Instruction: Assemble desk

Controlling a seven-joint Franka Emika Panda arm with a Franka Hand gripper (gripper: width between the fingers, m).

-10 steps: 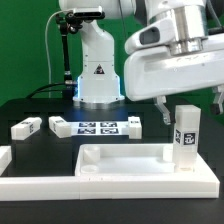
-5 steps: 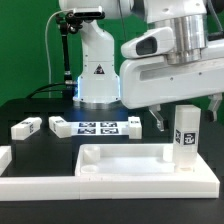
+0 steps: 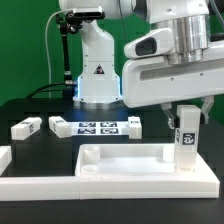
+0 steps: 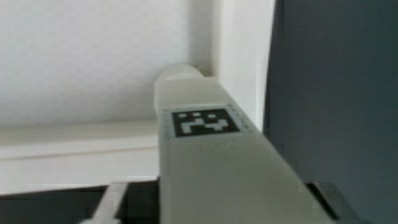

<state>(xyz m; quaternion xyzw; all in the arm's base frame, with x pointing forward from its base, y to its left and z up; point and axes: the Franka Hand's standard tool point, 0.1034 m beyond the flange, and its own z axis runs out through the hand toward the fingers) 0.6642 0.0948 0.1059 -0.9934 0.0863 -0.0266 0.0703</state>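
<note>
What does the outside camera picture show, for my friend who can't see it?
A big white robot hand hangs over a white leg standing upright on the flat white desk top. Other loose legs and the marker board lie farther back on the black table.

white glossy arm base [image 3: 95,50] at upper centre of the exterior view, a rounded column. black triangle sticker [image 3: 100,72] on its front. blue light glow [image 3: 77,92] low on the base's left edge. black joint band [image 3: 80,14] near the top of the frame. thin black cables [image 3: 62,55] run down the base's left side. upper right: big white wrist housing [image 3: 165,75], smooth, with rounded corners, and a grey metal flange [image 3: 188,35] above it. gripper [image 3: 183,116] has light grey narrow fingers [image 3: 160,118] under the housing. robot parts are too blurred in the wrist view.
</note>
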